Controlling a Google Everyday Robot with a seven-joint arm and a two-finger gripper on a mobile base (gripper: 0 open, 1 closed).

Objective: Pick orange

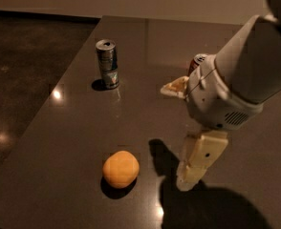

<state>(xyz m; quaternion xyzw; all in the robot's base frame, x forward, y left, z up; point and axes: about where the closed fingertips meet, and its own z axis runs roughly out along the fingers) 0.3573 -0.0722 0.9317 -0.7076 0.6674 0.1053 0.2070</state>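
**A:** Where are we holding the gripper [176, 137]?

**B:** We are hanging it over the tabletop [59, 142], with its 2 fingers spread wide apart and nothing between them. The orange [121, 169] is lying on the tabletop to the gripper's left and a little nearer the camera. It is near the lower finger but not touching it.

**A:** Are the cans getting in our way?

**B:** No. The silver can [107, 63] is standing well beyond the gripper, up and to the left. The red can [198, 60] is peeking out just behind the gripper. Neither is crowding the orange.

**A:** So how are we doing this reach well?

**B:** We are judging that we should be sliding left until the fingers are straddling the fruit's widest part. We should be lowering with them apart and closing gently, because a round fruit is likely to roll if 1 finger nudges it first.
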